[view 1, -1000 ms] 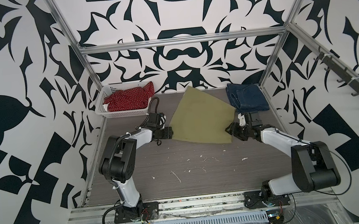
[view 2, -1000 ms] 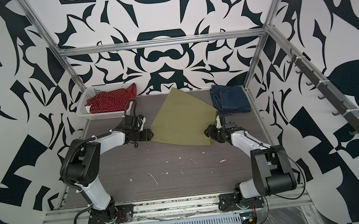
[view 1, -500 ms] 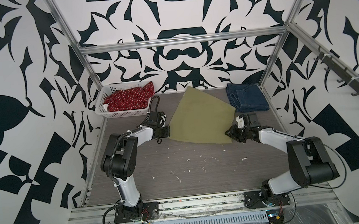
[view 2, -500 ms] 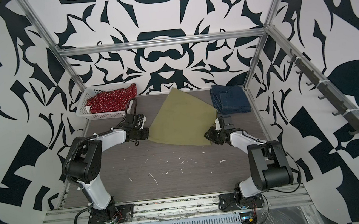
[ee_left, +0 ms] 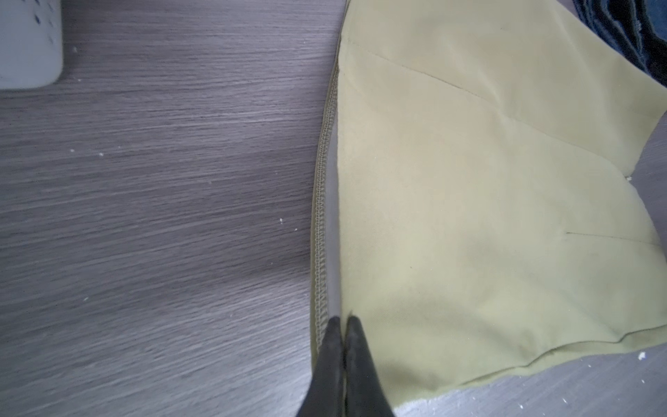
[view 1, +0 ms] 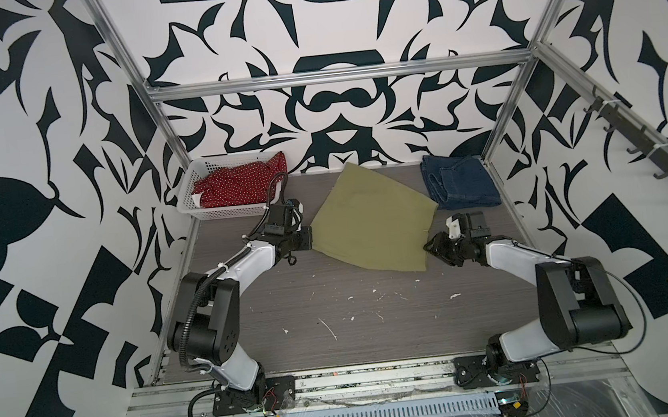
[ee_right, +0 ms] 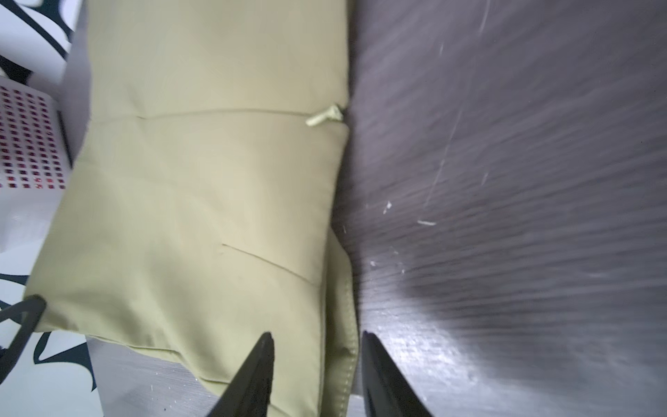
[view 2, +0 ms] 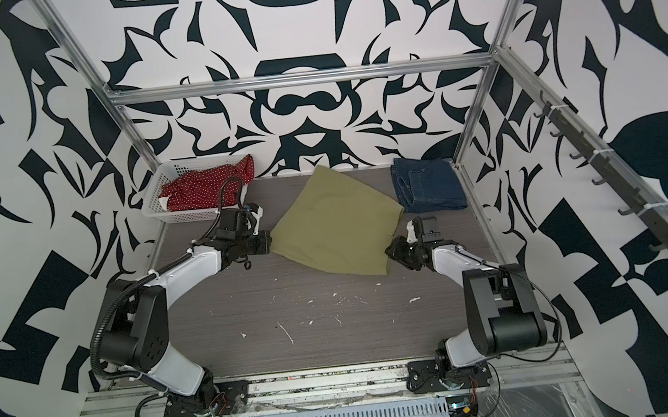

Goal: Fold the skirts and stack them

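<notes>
- My left pincer is pressed together, pinching the green skirt's edge.
- My right pincer is spread, astride the opposite edge.
- Green skirt lies mid-table; denim skirt is folded at the far right; red skirt is in the basket.

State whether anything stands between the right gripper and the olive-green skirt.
Nothing visible does. The right gripper has its jaws open astride the hemmed edge of the olive-green skirt, with only bare table beside it. The left gripper is shut on the skirt's opposite edge.
</notes>
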You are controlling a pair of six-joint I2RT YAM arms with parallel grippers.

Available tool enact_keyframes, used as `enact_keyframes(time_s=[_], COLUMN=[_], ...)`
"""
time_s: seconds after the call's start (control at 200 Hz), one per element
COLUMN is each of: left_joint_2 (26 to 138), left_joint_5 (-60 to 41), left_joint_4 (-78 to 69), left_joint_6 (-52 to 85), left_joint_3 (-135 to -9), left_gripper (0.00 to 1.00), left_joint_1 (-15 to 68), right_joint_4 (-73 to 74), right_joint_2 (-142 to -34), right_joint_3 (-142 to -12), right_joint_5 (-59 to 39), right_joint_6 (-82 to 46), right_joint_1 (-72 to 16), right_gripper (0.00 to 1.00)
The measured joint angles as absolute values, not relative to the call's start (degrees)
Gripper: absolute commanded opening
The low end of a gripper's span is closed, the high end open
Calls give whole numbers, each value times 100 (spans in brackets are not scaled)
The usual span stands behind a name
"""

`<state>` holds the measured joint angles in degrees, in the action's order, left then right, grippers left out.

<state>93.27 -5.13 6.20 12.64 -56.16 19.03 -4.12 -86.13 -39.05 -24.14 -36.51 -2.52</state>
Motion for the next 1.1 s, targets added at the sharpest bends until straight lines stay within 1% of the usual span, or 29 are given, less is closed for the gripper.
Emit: enact_keyframes(time_s=[0.105, 0.255, 0.415, 0.475, 0.565, 0.8, 0.83, 0.865, 0.885, 0.94, 0.97, 1.035, 1.1], left_joint_2=[9338, 9408, 9413, 9367, 9111, 7701, 7612, 7540, 7516, 7470, 7408, 7142, 6624], left_joint_5=[-489, -491, -392, -281, -163, -8, -8, 1, 5, 73, 132, 250, 329], left_joint_4=[635, 646, 646, 657, 696, 873, 886, 913, 930, 1007, 1048, 1142, 1199], left_joint_6=[1319, 1374, 1420, 1446, 1490, 1850, 1931, 2053, 2139, 2316, 2464, 2714, 2842], left_joint_3=[-5426, -5398, -5398, -5391, -5330, -4746, -4635, -4482, -4388, -4112, -3927, -3544, -3203], left_gripper=[0, 0, 0, 0, 0, 0, 10, 17, 24, 44, 57, 64, 65], left_joint_1=[1900, 1900, 1903, 1900, 1903, 1900, 1900, 1903, 1903, 1909, 1916, 1935, 1951], right_joint_4=[-336, -169, -143, -193, -309, -622, -635, -670, -698, -803, -869, -1074, -1306], right_joint_2=[-8833, -8934, -8879, -8746, -8385, -7057, -6934, -6836, -6803, -6781, -6794, -6805, -6764], right_joint_3=[-3905, -3920, -3931, -3935, -3964, -3850, -3732, -3575, -3472, -3138, -2934, -2565, -2309], right_joint_5=[-2558, -2696, -2711, -2707, -2731, -2749, -2751, -2755, -2762, -2770, -2781, -2827, -2923], right_joint_6=[-3640, -3629, -3557, -3535, -3479, -3380, -3367, -3356, -3354, -3352, -3365, -3343, -3350], right_joint_1=[-325, -381, -384, -384, -384, -388, -388, -388, -388, -390, -388, -388, -386], right_gripper=[35, 15, 2, 0, 0, 0, 0, 0, 0, 11, 16, 21, 25])
